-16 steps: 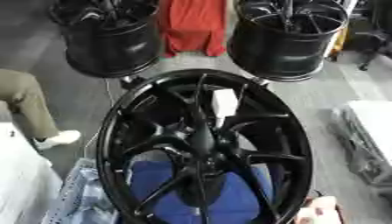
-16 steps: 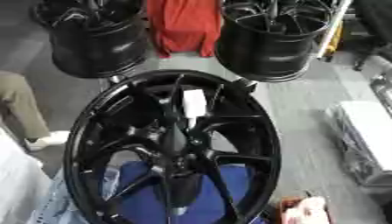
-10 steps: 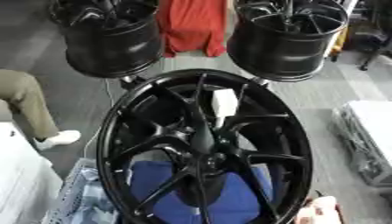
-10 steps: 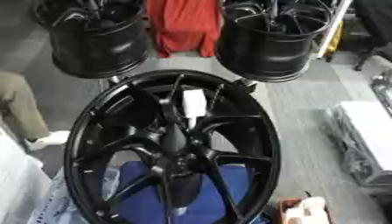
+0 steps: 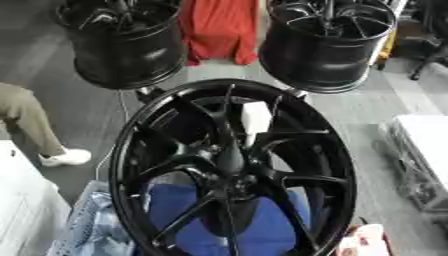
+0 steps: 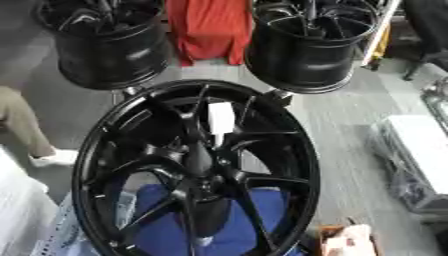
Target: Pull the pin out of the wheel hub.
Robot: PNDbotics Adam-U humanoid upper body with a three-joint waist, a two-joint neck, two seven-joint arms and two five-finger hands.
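Black wheel hub point(image 5: 232, 170) lying flat, centre frame, over blue cloth point(image 5: 262, 225); robot hands out of view, finger state unknowable.

Robot's own body out of view.

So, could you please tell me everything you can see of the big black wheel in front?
The wheel is glossy black, looks like painted metal, with thin forked spokes running from a dark hub to a broad rim. It lies roughly flat, face up toward the camera. A white tag shows between its upper spokes. Blue cloth shows through the lower gaps. No hand touches it; I cannot make out a pin.
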